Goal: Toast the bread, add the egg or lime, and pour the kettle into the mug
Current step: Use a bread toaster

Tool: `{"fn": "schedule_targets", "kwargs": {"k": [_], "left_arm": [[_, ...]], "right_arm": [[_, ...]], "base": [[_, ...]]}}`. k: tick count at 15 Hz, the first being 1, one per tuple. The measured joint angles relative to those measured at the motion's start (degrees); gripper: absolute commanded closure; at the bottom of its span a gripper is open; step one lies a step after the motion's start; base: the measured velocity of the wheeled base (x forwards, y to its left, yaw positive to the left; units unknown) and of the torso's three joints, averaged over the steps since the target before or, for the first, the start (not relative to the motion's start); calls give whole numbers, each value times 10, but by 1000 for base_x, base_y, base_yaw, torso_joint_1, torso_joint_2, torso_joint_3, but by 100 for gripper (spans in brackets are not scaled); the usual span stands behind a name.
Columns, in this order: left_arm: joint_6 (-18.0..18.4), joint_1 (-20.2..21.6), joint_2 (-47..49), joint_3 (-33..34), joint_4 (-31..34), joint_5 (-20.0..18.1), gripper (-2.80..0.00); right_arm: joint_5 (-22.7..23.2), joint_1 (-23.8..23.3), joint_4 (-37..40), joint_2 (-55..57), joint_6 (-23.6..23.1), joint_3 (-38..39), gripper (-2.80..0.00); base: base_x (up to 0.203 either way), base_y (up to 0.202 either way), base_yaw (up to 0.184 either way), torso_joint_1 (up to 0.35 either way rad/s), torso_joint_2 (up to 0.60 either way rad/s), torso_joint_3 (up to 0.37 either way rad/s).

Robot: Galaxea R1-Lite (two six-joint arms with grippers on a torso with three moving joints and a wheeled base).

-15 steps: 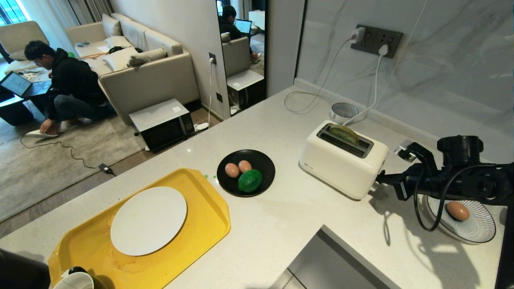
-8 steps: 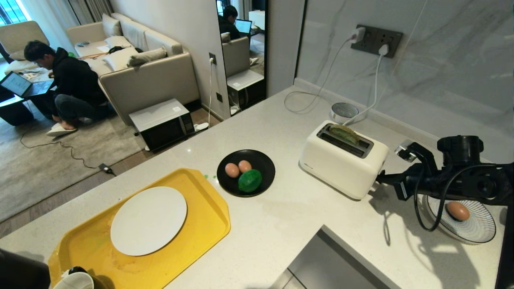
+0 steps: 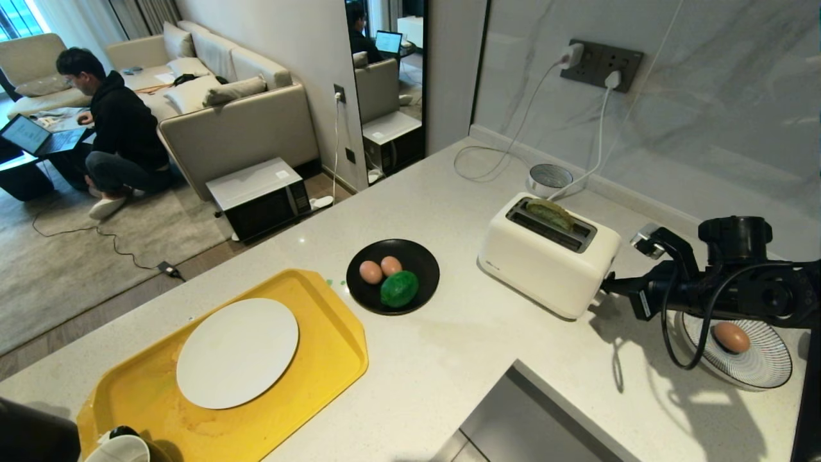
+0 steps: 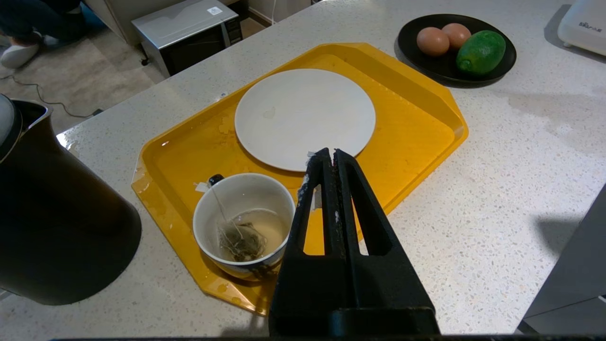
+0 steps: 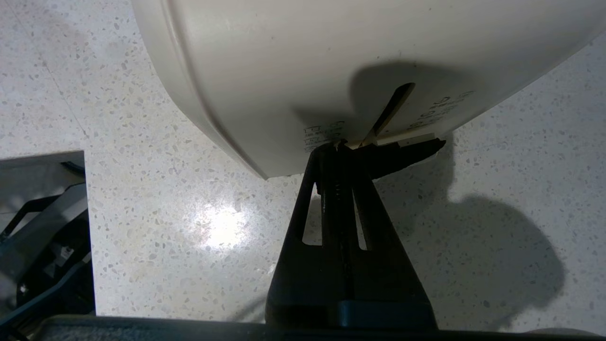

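While the right gripper (image 5: 338,144), jaws closed and empty, presses the white toaster's (image 3: 548,253) end, the pale green bread slice (image 3: 550,213) sits in its slot; two brown eggs (image 3: 371,272) and one dark green lime (image 3: 399,289) share the black plate (image 3: 423,256) (nine o'clock of the toaster), a third egg (image 3: 731,337) at its four o'clock; left gripper (image 4: 330,154) closed above the yellow tray (image 4: 426,123).

Yellow tray (image 3: 333,359) with white plate (image 3: 237,353), black dish (image 3: 420,256), white toaster (image 3: 545,263).
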Motion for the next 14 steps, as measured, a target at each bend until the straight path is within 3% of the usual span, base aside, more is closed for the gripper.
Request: {"fn": "schedule_targets", "kwargs": {"k": [14], "left_arm": [[0,0,0,0,0,0,0]], "right_arm": [[1,0,-1,-1,0,1,0]], "base": [[0,0,0,0,0,0]]}}
